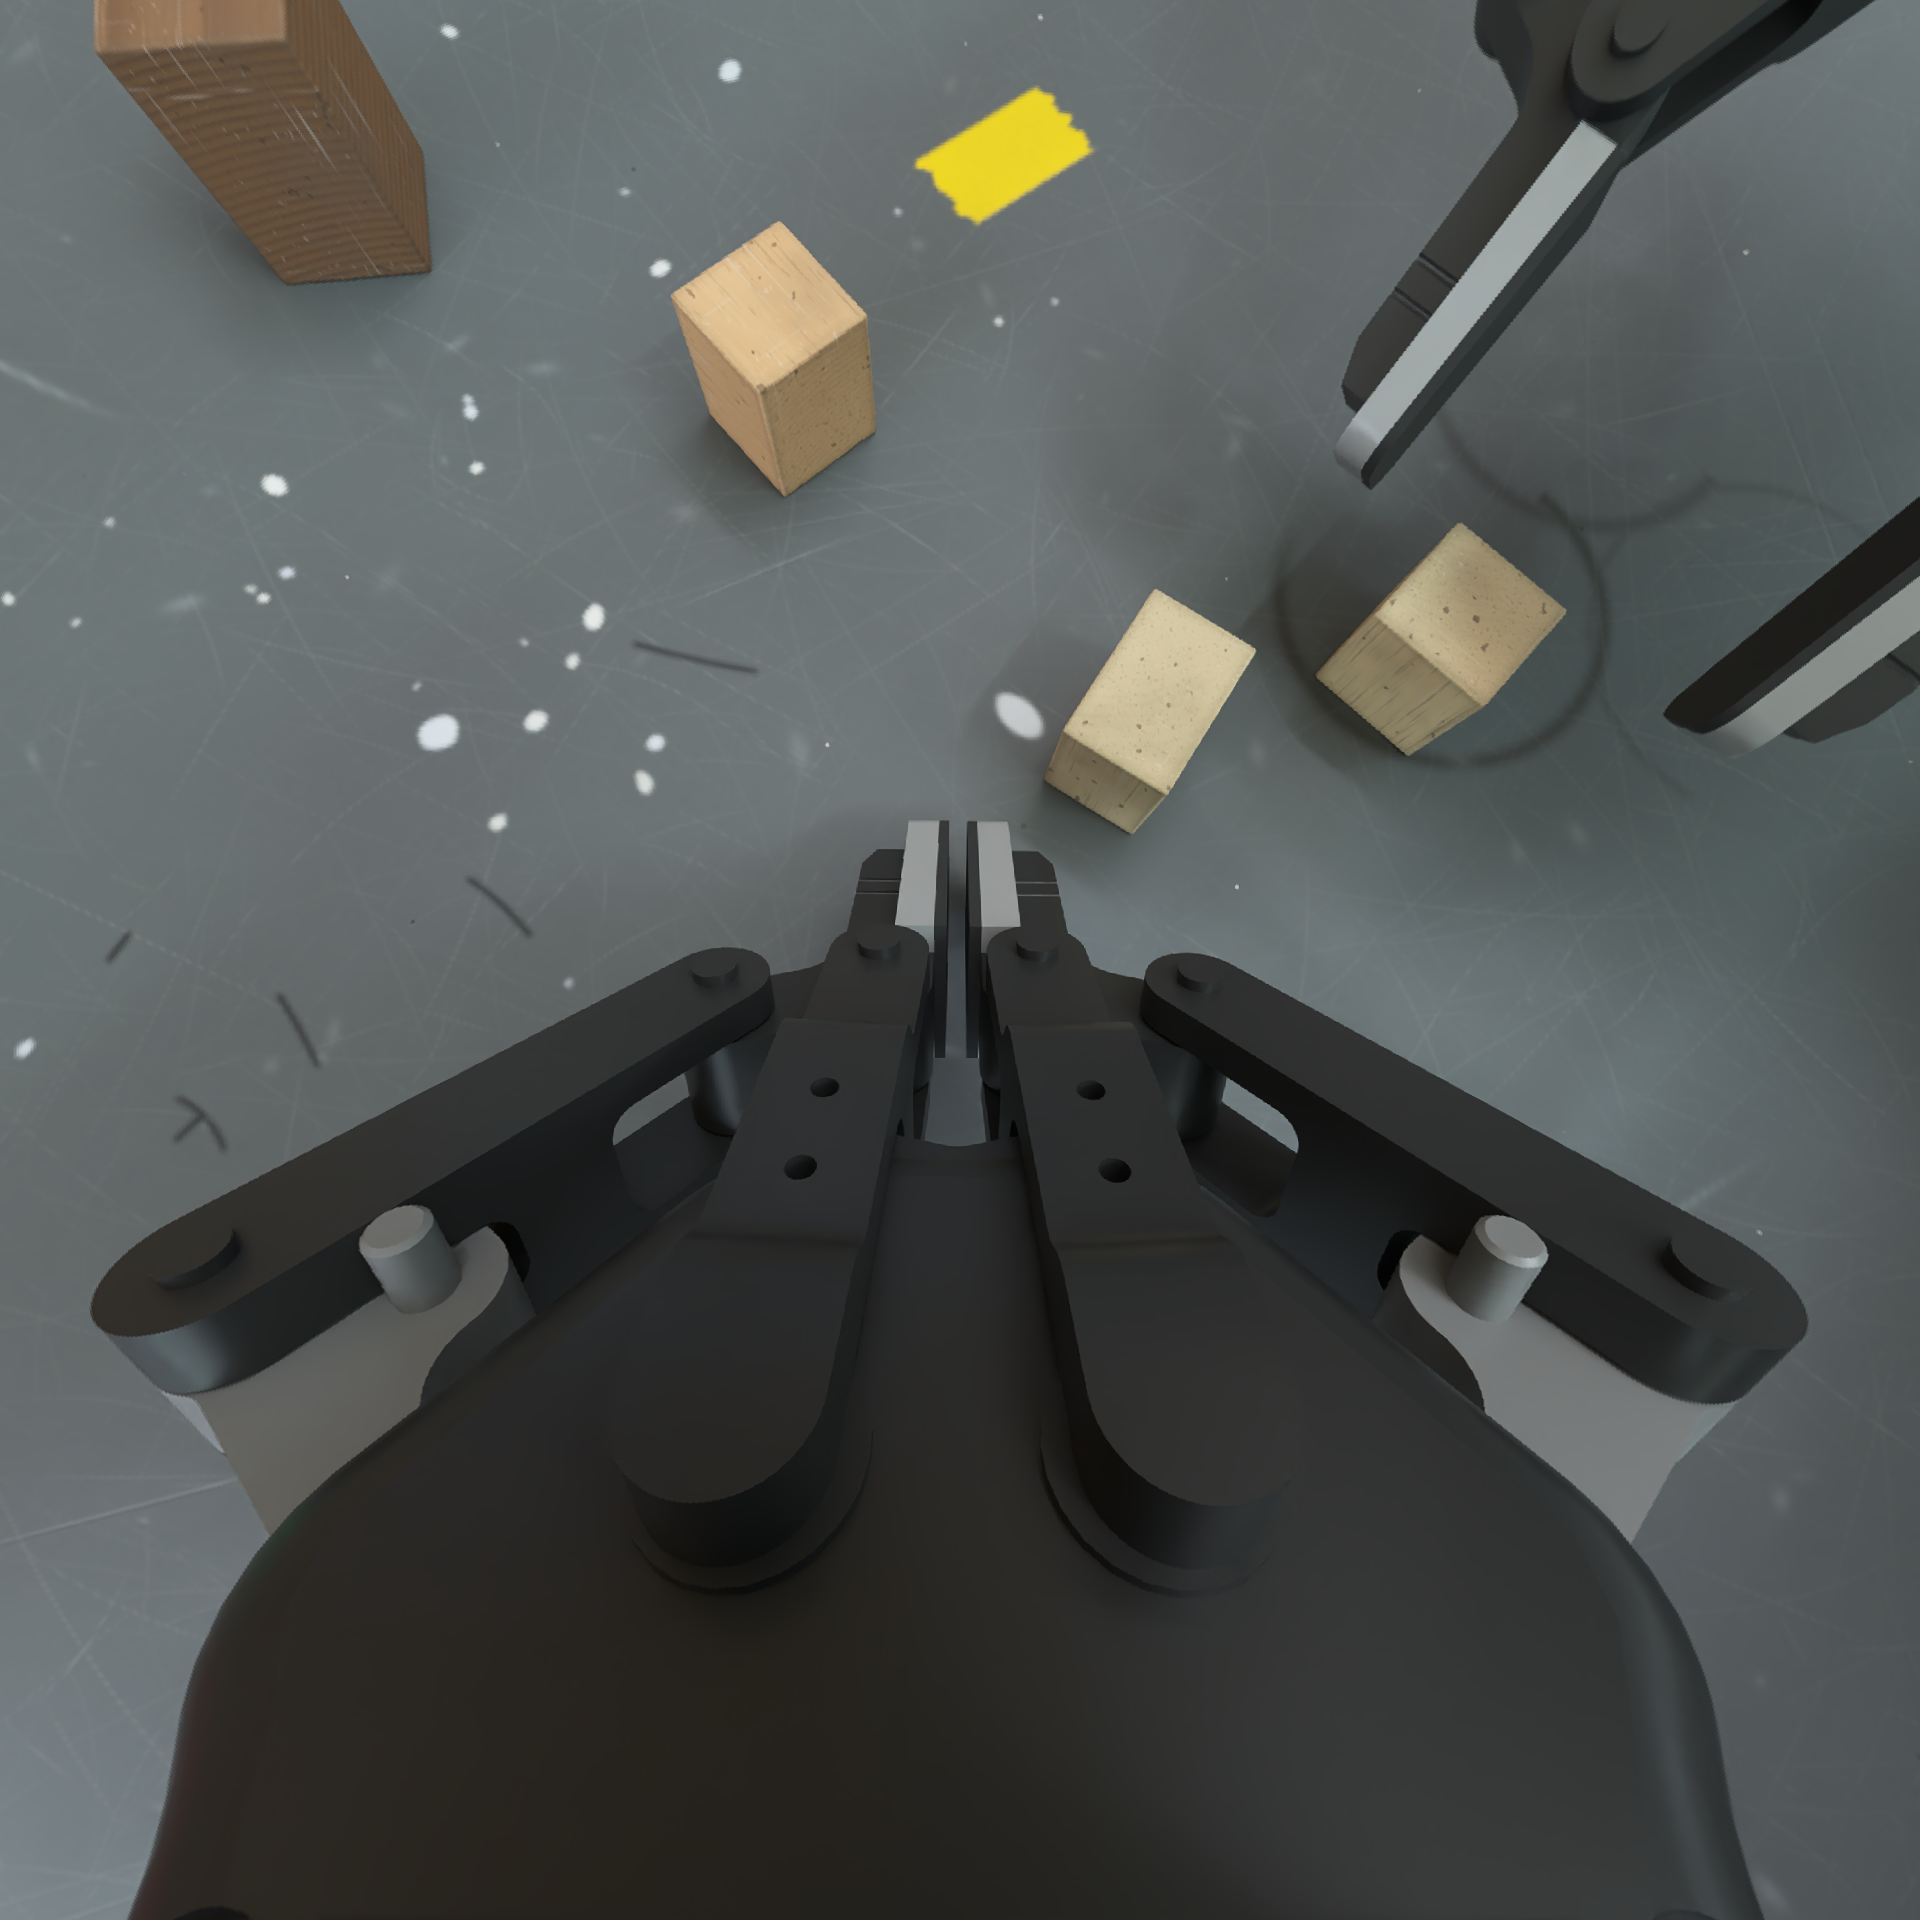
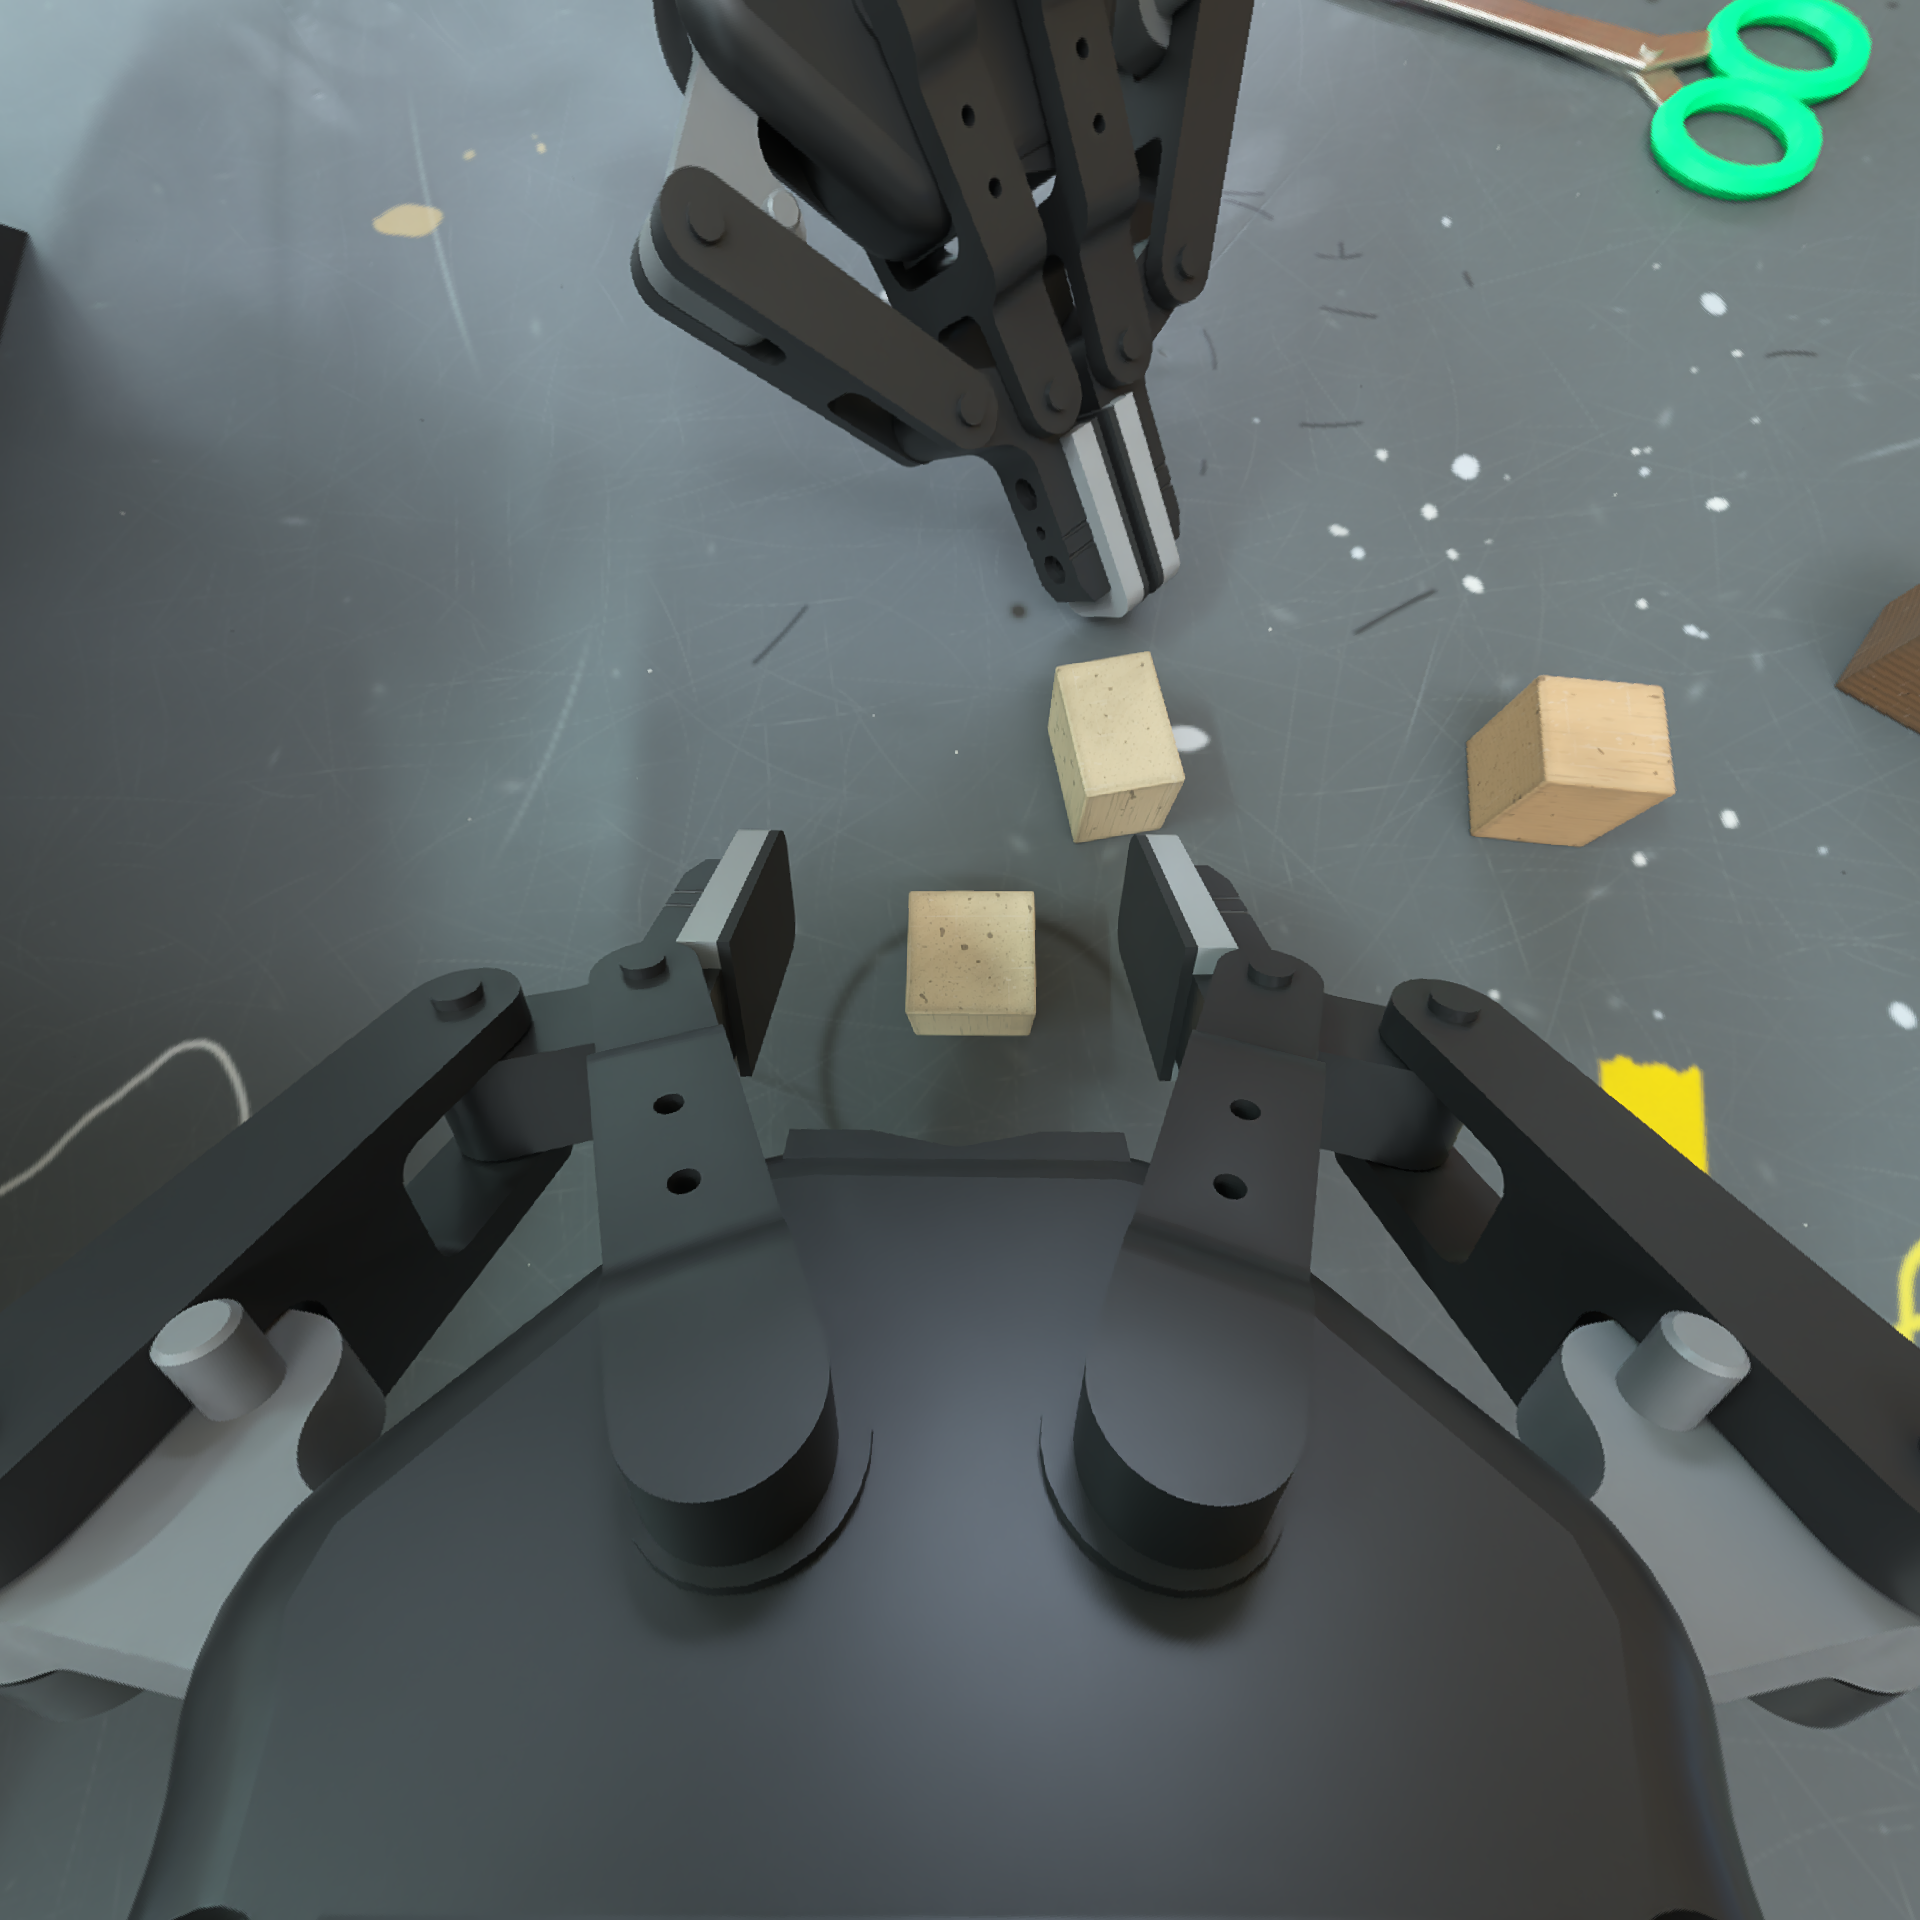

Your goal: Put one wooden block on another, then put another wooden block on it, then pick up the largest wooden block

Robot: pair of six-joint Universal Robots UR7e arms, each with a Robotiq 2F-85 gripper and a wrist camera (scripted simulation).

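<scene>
A: Where do the grippers stand?

B: The right gripper (image 2: pixel 956 945) hangs over the grey table (image 2: pixel 416 675) with its fingers spread wide. The small pale cube (image 2: pixel 970 961) sits on the surface below, between the two pads and touching neither (a faint dark ring is drawn on the table around it). The left gripper (image 1: pixel 960 868) has its pads pressed together with nothing between them, its tips low over the table.

A: And the other wooden blocks?

B: All four are on the table, none stacked. A second pale block (image 2: pixel 1114 743), a little longer than the cube, rests just beside it, between the cube and the left gripper's tips. A tan block (image 1: pixel 774 353) stands apart from those two. The largest block (image 1: pixel 275 135), dark brown and tall, stands upright beyond the tan one; the left wrist view cuts off its top, and in the right wrist view only a corner shows at the frame edge.

A: Which edge of the table are they near?

B: I cannot tell; no table edge shows in either view.

A: Anything else on the surface?

B: A strip of yellow tape (image 1: pixel 1003 156) lies flat near the tan block, and green-handled scissors (image 2: pixel 1756 99) lie well away from the blocks. White paint specks and dark scratches mark the table.
</scene>
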